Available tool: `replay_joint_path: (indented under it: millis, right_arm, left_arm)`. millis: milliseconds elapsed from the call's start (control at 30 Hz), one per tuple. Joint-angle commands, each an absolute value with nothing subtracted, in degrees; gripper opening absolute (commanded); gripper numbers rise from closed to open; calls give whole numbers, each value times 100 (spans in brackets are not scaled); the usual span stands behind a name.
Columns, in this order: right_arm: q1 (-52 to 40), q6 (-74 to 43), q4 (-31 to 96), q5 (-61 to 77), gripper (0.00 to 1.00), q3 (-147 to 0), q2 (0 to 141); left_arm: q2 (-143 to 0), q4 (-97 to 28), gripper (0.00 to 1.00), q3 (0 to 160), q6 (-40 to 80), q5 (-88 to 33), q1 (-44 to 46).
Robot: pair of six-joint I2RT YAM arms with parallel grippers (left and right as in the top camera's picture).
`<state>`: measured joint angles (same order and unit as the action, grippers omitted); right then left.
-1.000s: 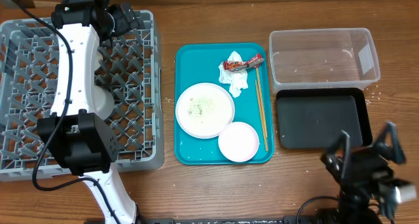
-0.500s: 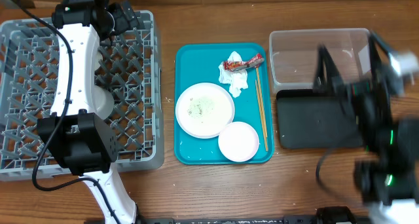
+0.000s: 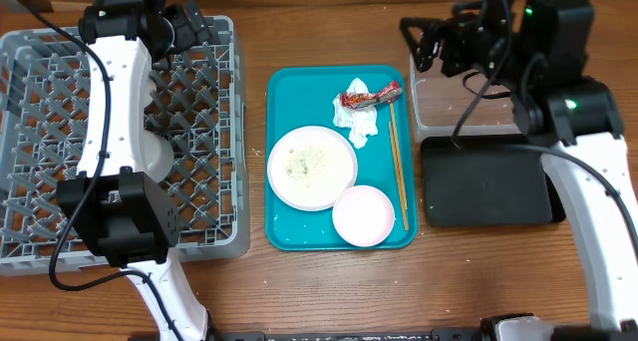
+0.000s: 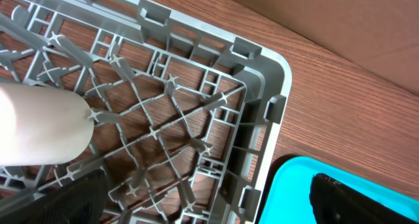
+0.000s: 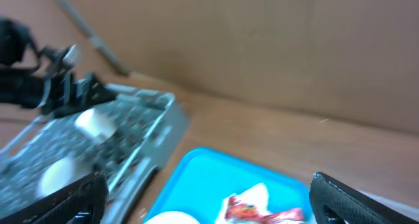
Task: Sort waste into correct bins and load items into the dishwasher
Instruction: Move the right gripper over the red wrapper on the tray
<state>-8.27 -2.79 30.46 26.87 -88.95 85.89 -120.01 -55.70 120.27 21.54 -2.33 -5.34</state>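
L gripper point(image 3: 187, 29) hangs over far right corner of grey dish rack point(image 3: 204, 171), jaws wide, holding nothing. R gripper point(image 3: 431, 44) at far left corner of clear tub point(image 3: 560, 82), jaws wide too. Napkin point(image 3: 361, 124), red wrapper point(image 3: 371, 96), plate point(image 3: 311, 168) w/ grains and bowl point(image 3: 363, 215) sit on teal tray point(image 3: 289, 92), betw. rack and black tray point(image 3: 488, 186).

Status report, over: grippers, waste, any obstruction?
Left gripper open, empty, over dish rack. Right gripper open, empty, near clear tub. Napkin, wrapper on teal tray. Chopsticks beside them.
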Motion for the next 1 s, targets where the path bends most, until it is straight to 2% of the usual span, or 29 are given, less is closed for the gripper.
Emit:
replay_joint_path:
  millis: [0, 267, 333, 400, 567, 967]
  right_arm:
    - [-836, -342, 2991, 3743, 100, -9074, 8842]
    - [-974, -346, 3002, 3712, 100, -9072, 9144]
    - [-1105, -464, 3079, 3177, 100, -9072, 9177]
    - [-1382, -657, 3190, 2067, 100, -9072, 9242]
    - [-1806, -1160, 3208, 982, 100, -9072, 9511]
    - [-2217, -1208, 3223, 1643, 100, -9070, 9915]
  left_arm:
    - [-11915, -5555, 100, 12097, 2252, -191, -552]
    - [-11915, -5553, 100, 12097, 2252, -191, -550]
    - [-11915, -5555, 100, 12097, 2252, -193, -550]
    - [-11915, -5553, 100, 12097, 2252, -191, -550]
    - [-11915, -5553, 100, 12097, 2252, -193, -550]
    - [-11915, -5553, 100, 12097, 2252, -191, -550]
